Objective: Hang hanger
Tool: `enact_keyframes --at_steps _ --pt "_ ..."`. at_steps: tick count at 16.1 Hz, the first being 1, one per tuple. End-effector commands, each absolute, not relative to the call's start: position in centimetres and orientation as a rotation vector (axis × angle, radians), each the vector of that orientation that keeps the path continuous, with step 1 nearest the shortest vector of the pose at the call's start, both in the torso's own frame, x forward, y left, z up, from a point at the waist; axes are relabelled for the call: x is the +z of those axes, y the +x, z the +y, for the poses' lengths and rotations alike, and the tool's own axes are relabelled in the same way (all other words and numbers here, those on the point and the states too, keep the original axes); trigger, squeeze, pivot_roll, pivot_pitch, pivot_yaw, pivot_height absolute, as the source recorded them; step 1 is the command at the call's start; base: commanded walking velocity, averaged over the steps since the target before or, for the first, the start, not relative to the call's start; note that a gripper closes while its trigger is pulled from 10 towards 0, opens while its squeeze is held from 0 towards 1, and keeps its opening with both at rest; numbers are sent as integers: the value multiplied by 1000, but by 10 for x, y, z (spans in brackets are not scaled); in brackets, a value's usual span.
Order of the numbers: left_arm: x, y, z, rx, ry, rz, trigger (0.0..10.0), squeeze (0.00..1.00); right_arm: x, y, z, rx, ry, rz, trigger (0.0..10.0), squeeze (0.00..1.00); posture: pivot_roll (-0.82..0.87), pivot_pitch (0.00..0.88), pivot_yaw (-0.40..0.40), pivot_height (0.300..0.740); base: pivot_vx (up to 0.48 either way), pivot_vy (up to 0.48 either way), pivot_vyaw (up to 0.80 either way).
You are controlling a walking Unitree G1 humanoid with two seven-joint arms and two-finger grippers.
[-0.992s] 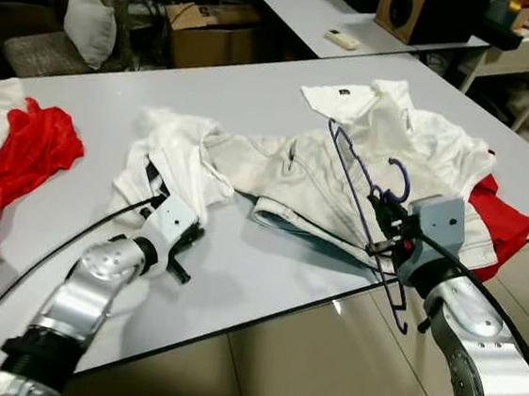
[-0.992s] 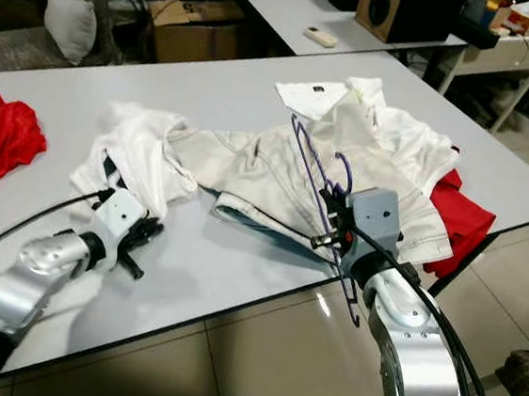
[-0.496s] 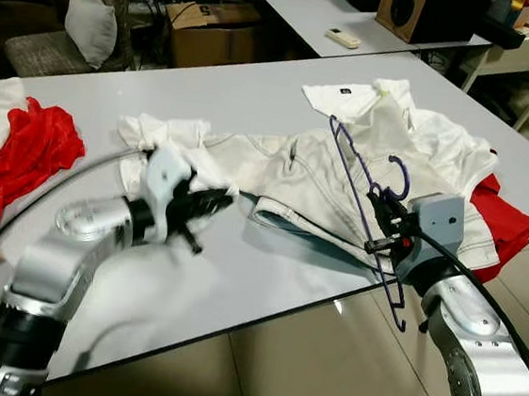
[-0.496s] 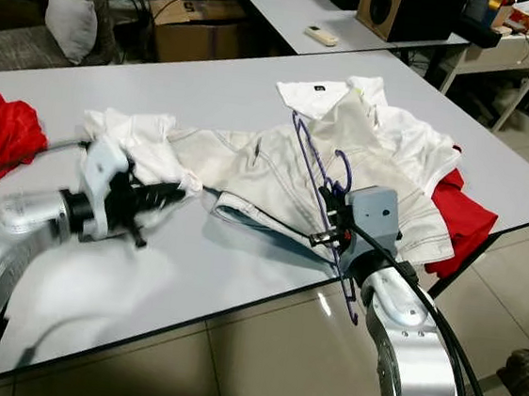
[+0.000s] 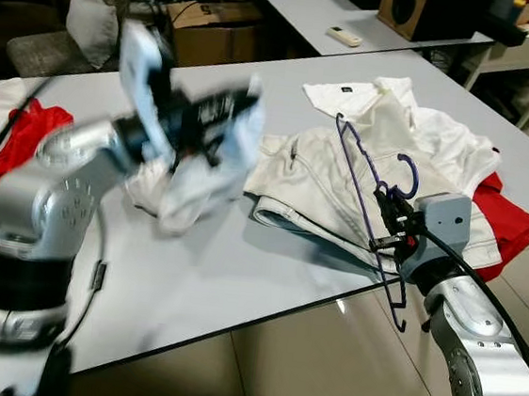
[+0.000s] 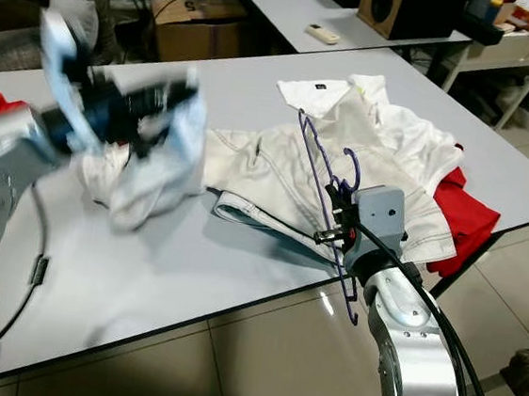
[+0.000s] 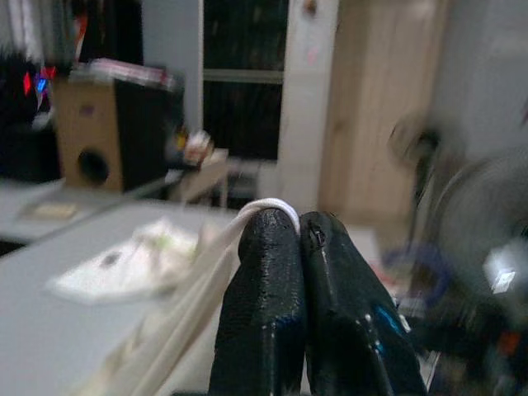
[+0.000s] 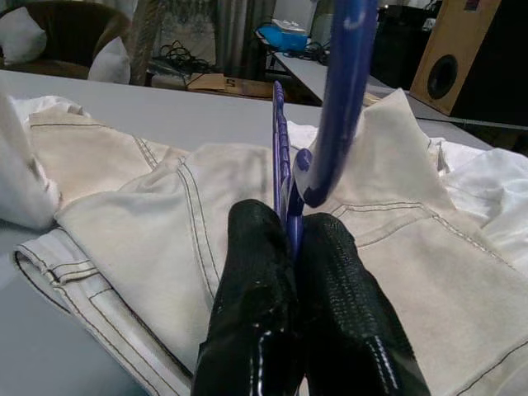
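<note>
Early stage: right gripper [image 5: 381,231] clamped on purple hanger [image 5: 365,185] upright over the cream jacket [image 6: 276,176], left gripper [image 5: 219,110] pinching lifted white garment [image 5: 200,177] above the table [image 5: 265,283]; hanger not yet inserted or hung.

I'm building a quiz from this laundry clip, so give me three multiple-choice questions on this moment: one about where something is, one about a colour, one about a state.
1. Where is the red cloth by the right gripper?
A. under the white clothes at the table's edge
B. on the floor
C. on the speaker

2. What colour is the hanger?
A. green
B. purple-blue
C. yellow

3. What is the left gripper doing?
A. lying open on the table
B. holding the hanger
C. lifting a white garment off the table

Answers: 1 A, red shows from beneath the white pile at the edge. 2 B, its frame and hook are purple-blue. 3 C, white cloth is pinched in its shut jaws, above the table.
</note>
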State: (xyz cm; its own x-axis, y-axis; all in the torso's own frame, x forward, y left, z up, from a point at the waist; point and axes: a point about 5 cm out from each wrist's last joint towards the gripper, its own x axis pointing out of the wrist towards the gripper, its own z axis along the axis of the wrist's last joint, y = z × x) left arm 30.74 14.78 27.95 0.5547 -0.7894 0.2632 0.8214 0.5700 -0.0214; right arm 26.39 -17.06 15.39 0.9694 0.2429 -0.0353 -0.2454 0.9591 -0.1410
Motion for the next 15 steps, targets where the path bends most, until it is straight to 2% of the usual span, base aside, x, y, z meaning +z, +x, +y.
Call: enact_keyframes --at_steps 1,3,5,9,11,12,13,15 --pt "298 305 147 -971 -179 -305 0 0 152 264 -174 224 -141 13 10000 0 -78 0 45 740 0 0 0" --pt "330 309 153 -955 -350 -436 0 0 155 267 -176 195 -131 -6 10000 0 -75 0 55 740 0 0 0" --pt "336 313 159 -927 -402 -445 0 0 155 267 -176 190 -126 -10 10000 0 -74 0 58 740 0 0 0" --pt "308 318 160 -865 -256 -292 0 0 154 265 -176 186 -113 -18 10000 0 -75 0 62 740 0 0 0" --pt "293 337 169 -660 -170 -185 0 0 155 265 -177 193 -95 -27 10000 0 -69 0 66 740 0 0 0" --pt "277 354 178 -486 -102 -99 0 0 154 266 -178 185 -87 -26 10000 0 -68 0 64 740 0 0 0" --pt "264 364 178 -413 -74 -46 0 0 154 267 -177 182 -77 -28 10000 0 -64 0 58 740 0 0 0" --pt "253 379 148 -428 -58 -16 275 0 153 268 -174 193 -74 -26 10000 0 -61 0 59 740 0 0 0"
